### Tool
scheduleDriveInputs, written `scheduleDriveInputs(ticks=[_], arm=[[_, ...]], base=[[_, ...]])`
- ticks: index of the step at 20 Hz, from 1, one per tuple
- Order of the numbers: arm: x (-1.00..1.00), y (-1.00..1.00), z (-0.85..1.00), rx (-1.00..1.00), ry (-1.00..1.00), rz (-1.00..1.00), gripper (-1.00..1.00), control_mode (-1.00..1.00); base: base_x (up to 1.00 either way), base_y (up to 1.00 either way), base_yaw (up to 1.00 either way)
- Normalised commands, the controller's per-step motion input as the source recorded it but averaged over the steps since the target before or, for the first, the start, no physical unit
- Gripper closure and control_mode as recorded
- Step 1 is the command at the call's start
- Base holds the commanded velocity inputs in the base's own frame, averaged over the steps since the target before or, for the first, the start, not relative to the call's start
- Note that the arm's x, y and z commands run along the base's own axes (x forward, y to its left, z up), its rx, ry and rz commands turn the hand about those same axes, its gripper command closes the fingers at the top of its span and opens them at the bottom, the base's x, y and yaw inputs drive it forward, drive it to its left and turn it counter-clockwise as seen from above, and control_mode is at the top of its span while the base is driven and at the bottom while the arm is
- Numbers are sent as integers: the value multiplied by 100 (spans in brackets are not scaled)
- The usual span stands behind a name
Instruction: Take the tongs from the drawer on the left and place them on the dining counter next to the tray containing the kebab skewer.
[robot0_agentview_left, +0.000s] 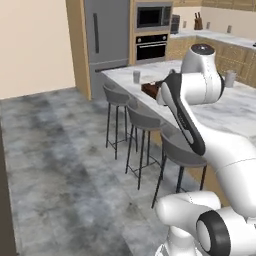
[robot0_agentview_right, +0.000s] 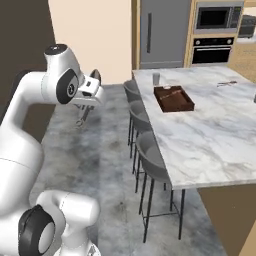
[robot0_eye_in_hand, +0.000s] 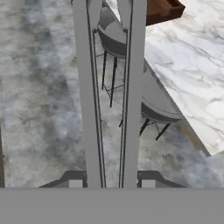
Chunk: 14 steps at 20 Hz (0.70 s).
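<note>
The arm is folded up high over the floor, left of the table (robot0_agentview_right: 210, 130), its pincer (robot0_eye_in_hand: 111, 181) narrowly parted and clamped on the tongs (robot0_eye_in_hand: 109, 87), whose two grey arms run out ahead of the fingers. The tray (robot0_agentview_right: 173, 98) sits on the table's far part, a cup (robot0_agentview_right: 156, 78) just beyond it. Three stools (robot0_agentview_left: 142, 120) line the table's left edge, between the arm and the tray.

One tray (robot0_agentview_right: 173, 98); three stools (robot0_agentview_right: 150, 160); two cups (robot0_agentview_right: 156, 78)
</note>
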Motion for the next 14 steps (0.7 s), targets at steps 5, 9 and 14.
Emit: scheduleDriveInputs(ticks=[5, 9, 14], arm=[[0, 0, 0, 0, 0, 0, 100, 100], [0, 0, 0, 0, 0, 0, 100, 100], [0, 0, 0, 0, 0, 0, 100, 100]], base=[[39, 68, -42], [24, 62, -47], [23, 68, -48]])
